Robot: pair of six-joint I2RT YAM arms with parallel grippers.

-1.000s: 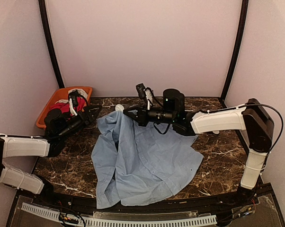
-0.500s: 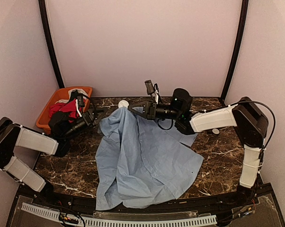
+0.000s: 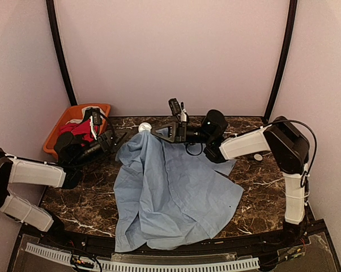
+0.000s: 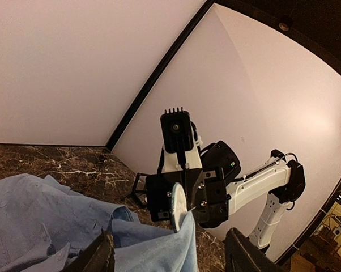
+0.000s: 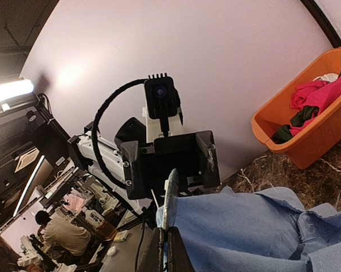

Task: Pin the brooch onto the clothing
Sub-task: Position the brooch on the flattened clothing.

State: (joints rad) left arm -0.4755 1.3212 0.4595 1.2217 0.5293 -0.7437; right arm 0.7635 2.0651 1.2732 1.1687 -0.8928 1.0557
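At the far left corner of your counter (image 3: 261,187) sits an orange bin (image 3: 60,120), heaped with red, black and white garments (image 3: 74,128). You also have a small white disc (image 3: 258,158) lying on the dark marbled surface over on the right, well apart from the bin.

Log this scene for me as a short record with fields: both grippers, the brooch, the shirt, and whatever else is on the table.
right gripper: shut on the brooch, at the far edge of the shirt
left gripper: open, facing the right gripper across that edge
brooch: white disc touching the fabric; pinned or not, cannot tell
shirt: light blue, crumpled across the marble table
bin: orange, far left corner, holding red and black garments
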